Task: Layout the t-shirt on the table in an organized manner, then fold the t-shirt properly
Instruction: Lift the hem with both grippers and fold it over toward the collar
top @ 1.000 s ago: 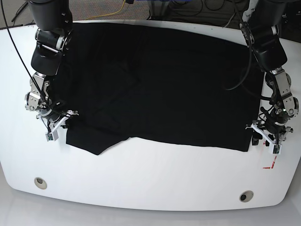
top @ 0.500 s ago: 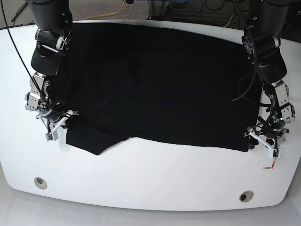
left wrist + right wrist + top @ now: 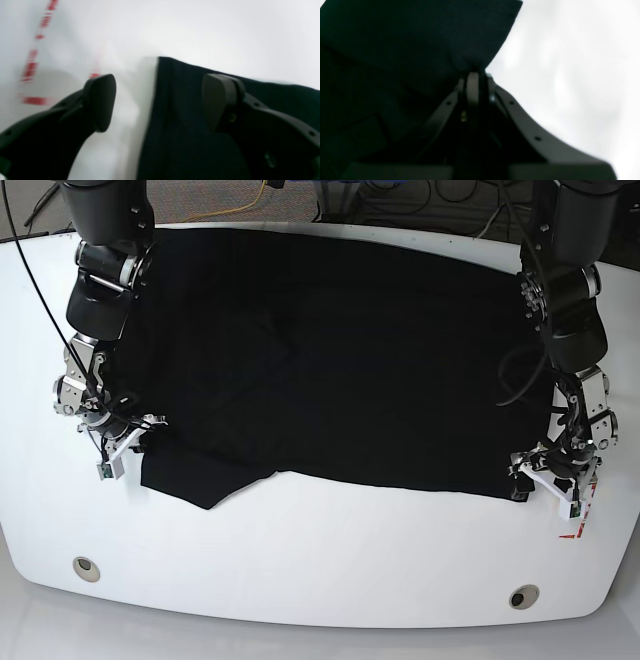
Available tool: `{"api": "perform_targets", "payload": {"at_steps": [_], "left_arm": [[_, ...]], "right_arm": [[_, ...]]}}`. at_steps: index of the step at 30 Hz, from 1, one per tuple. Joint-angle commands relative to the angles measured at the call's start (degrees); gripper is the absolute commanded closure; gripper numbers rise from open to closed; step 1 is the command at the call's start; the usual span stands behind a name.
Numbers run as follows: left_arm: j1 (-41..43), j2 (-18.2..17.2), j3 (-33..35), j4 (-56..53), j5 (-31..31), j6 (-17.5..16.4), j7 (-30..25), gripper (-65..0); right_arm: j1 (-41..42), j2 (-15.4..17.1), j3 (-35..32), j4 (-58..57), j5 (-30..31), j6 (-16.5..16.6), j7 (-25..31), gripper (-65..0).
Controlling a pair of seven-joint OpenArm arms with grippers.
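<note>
The black t-shirt (image 3: 330, 360) lies spread over most of the white table (image 3: 330, 550). Its front edge is uneven and dips lower toward the left. In the base view my left gripper (image 3: 548, 483) is at the shirt's front right corner. In the left wrist view this gripper (image 3: 158, 102) is open and straddles the shirt's (image 3: 190, 130) edge, with one finger over cloth and one over bare table. My right gripper (image 3: 120, 450) is at the shirt's left edge. In the right wrist view it (image 3: 473, 82) is shut on a fold of the shirt (image 3: 415, 42).
A red outline mark (image 3: 575, 530) sits on the table just in front of the left gripper and also shows in the left wrist view as a red mark (image 3: 32, 67). Two round holes (image 3: 87, 568) (image 3: 522, 596) lie near the front edge. Cables run behind the table.
The left gripper's jaws have spread wider, and that arm has shifted slightly left, toward the shirt's corner. The right gripper and the shirt have stayed in place.
</note>
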Motion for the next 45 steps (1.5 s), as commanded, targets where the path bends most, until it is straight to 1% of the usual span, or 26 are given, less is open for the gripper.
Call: {"api": "perform_targets", "payload": {"at_steps": [1, 6, 12, 17, 25, 28, 30, 32, 33, 35, 36, 37, 38, 45], "left_arm": [[-2.48, -0.78, 0.03, -1.45, -0.73, -0.11, -3.16, -51.1], [-3.18, -0.69, 0.12, -6.19, -0.73, -0.02, -6.85, -51.1], [-4.06, -0.69, 0.20, -10.94, -0.64, -0.02, -9.66, -51.1], [-4.94, -0.69, 0.20, -13.93, -0.64, -0.02, -11.07, -51.1], [-5.12, -0.51, 7.15, -14.90, -0.90, -0.02, -11.16, -51.1], [-5.12, -0.43, 8.12, -14.81, -0.99, -0.02, -11.16, -50.1], [-5.12, -0.43, 8.12, -14.81, -0.99, -0.02, -11.24, -46.2], [-5.12, -0.43, 8.12, -14.81, -0.99, -0.02, -11.59, -39.8], [-5.12, -0.43, 8.12, -14.81, -0.99, -0.02, -11.86, -34.9], [-5.12, -0.43, 8.12, -14.81, -0.99, -0.02, -12.21, -28.7], [-5.12, -0.43, 8.12, -14.81, -0.99, -0.02, -12.65, -23.2], [-5.12, -0.43, 8.12, -14.81, -0.90, -0.02, -12.83, -21.7], [-5.12, -0.43, 8.12, -14.81, -0.82, -0.02, -13.09, -18.2], [-5.12, -0.43, 8.12, -14.81, -0.82, -0.02, -13.35, -8.2]], "right_arm": [[1.18, 0.80, 0.01, 0.85, 0.18, -0.03, 0.02, 0.0], [1.18, 0.80, 0.01, 0.94, 0.18, -0.03, 0.02, 0.0], [1.18, 0.80, 0.01, 1.03, 0.27, -0.03, 0.02, 0.0], [1.18, 0.80, 0.01, 1.03, 0.27, 1.64, 0.02, 0.0], [1.18, 0.80, 0.01, 1.03, 0.27, 1.91, 0.02, 0.0], [1.18, 0.80, 0.01, 1.03, 0.27, 1.91, 0.02, 0.0], [1.18, 0.80, 0.01, 1.03, 0.27, 1.91, 0.02, 0.0], [1.18, 0.80, 0.01, 1.03, 0.27, 1.91, 0.02, 0.0], [1.18, 0.80, 0.09, 1.11, 0.27, 1.91, 0.02, 0.0], [1.18, 0.80, 0.18, 1.11, 0.27, 1.91, 0.02, 0.0], [1.18, 0.80, 0.18, 1.11, 0.27, 1.91, 0.02, 0.0], [1.18, 0.80, 0.18, 1.11, 0.27, 1.91, 0.02, 0.0], [1.18, 0.80, 0.18, 1.11, 0.27, 1.91, 0.02, 0.0], [1.10, 0.89, 0.18, 1.11, 0.27, 1.91, 0.02, 0.0]]}}
